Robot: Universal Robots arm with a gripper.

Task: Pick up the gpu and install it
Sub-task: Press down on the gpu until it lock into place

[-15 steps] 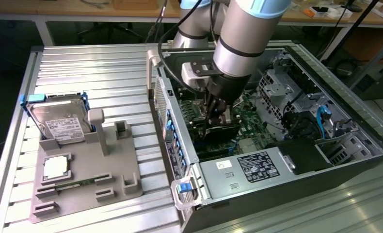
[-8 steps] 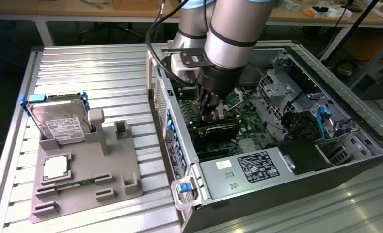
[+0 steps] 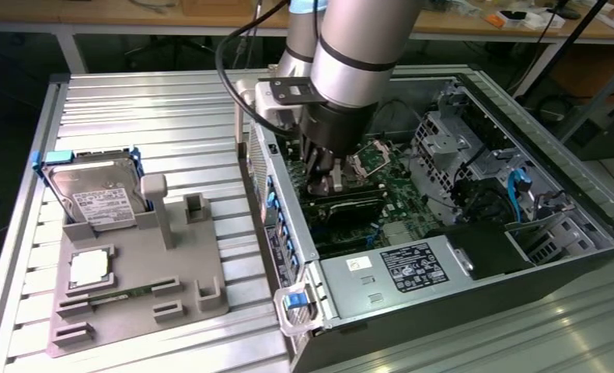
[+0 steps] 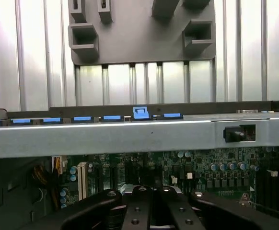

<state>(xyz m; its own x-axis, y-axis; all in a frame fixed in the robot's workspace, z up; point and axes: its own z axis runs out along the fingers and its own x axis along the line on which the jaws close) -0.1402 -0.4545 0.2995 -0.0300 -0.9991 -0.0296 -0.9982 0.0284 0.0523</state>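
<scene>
— Fingers [image 4: 135, 213] are drawn tight together, no gap between them that we can see. They sit low inside the case [image 3: 286, 233], just above the board [image 3: 390, 194].

— And the gpu [image 3: 340, 207]?

— We read it as the long dark card standing on edge across the board, directly beneath the fingers. They look to be at its upper edge. They do not pinch that edge; whether they press on it, we cannot tell.

— How would we expect it to handle?

— Light and stiff, we judge, but delicate: a thin circuit board with small parts on its faces. We would take it by the bare upper edge or near the metal bracket, never by the faces, and keep it upright so that it does not twist in its slot.

— What else does the case hold?

— A power supply [image 3: 411, 264] with a white label in the near corner, blue cables [image 3: 514, 190] and metal drive bays towards the exterior view's right.

— And outside it?

— On the table [image 3: 151, 109], a grey tray [image 3: 172, 256] well apart from the fingers. It holds a hard drive [image 3: 99, 194] leaning at its far end, a square chip [image 3: 87, 266] lying flat, and a memory stick [image 3: 110, 294] just beside the chip.
</scene>
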